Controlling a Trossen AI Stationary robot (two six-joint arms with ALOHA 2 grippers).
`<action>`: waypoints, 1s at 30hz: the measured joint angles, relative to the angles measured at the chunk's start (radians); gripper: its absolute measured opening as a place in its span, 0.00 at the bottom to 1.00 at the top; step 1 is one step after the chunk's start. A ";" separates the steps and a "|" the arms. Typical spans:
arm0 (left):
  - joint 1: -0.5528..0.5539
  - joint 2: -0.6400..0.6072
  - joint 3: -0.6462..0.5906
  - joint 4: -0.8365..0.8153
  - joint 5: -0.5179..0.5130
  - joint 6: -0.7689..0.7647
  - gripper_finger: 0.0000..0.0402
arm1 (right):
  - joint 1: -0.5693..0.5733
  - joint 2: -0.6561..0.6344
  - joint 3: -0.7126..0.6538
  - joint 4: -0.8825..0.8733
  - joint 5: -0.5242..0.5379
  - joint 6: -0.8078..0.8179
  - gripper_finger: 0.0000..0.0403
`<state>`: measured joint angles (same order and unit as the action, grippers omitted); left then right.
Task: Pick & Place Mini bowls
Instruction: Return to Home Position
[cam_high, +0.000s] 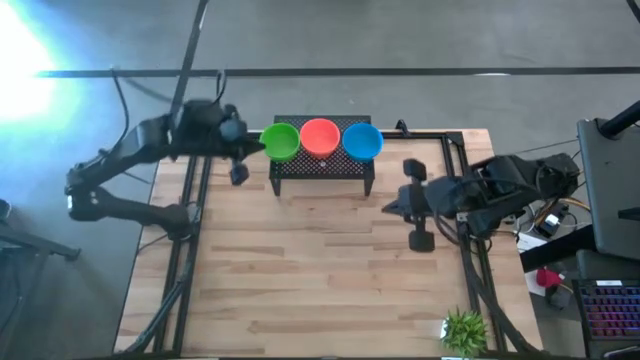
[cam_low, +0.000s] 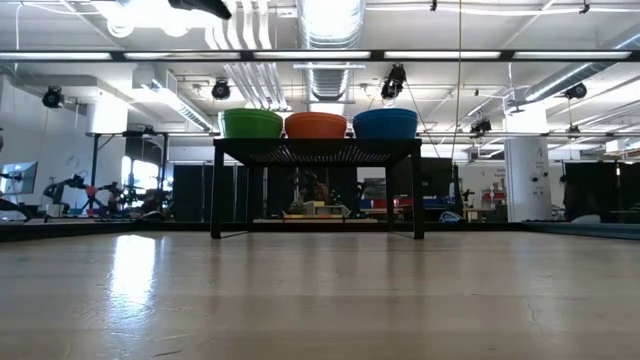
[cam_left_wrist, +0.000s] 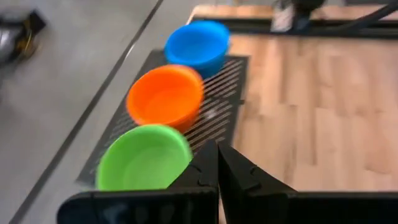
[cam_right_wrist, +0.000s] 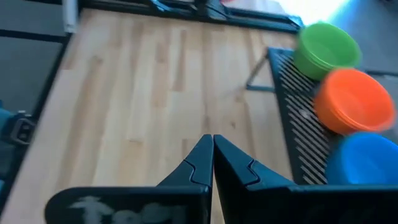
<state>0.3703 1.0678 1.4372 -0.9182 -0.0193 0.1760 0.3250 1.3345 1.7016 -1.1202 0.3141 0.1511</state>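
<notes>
Green bowls (cam_high: 281, 141), orange-red bowls (cam_high: 320, 136), blue bowls (cam_high: 362, 141): that's the row you've got on the black shelf (cam_high: 320, 172) at the upper middle of the high view. I don't see a single bowl loose on the wooden surface (cam_high: 320, 270), so I'd call the stacking done, with only parking the arms left. Your left claw (cam_left_wrist: 217, 149) sits just left of the shelf beside the green bowls, tips pinched together with nothing between them. The right claw (cam_right_wrist: 212, 142) is off to the right of the shelf over the surface, likewise pinched closed and empty. Heads up on what you can't check: each colour reads as a single bowl from above and the level view shows only layered rims, so I can't count how many are nested in each pile. The low view shows only a bit of the left arm at its top edge. The little potted plant (cam_high: 465, 328) sits at the bottom right edge, well apart from everything.
</notes>
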 joint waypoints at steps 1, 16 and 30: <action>-0.028 -0.032 -0.042 0.034 -0.001 -0.001 0.00 | 0.017 -0.002 -0.011 0.019 0.000 -0.003 0.02; -0.279 -0.407 -0.510 0.339 0.000 0.033 0.00 | 0.169 -0.092 -0.173 0.233 0.002 0.002 0.02; -0.280 -0.658 -0.680 0.406 0.000 0.006 0.00 | 0.168 -0.402 -0.576 0.619 0.000 -0.016 0.02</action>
<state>0.0906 0.4096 0.7569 -0.5119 -0.0196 0.1821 0.4931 0.9328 1.1260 -0.5017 0.3145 0.1356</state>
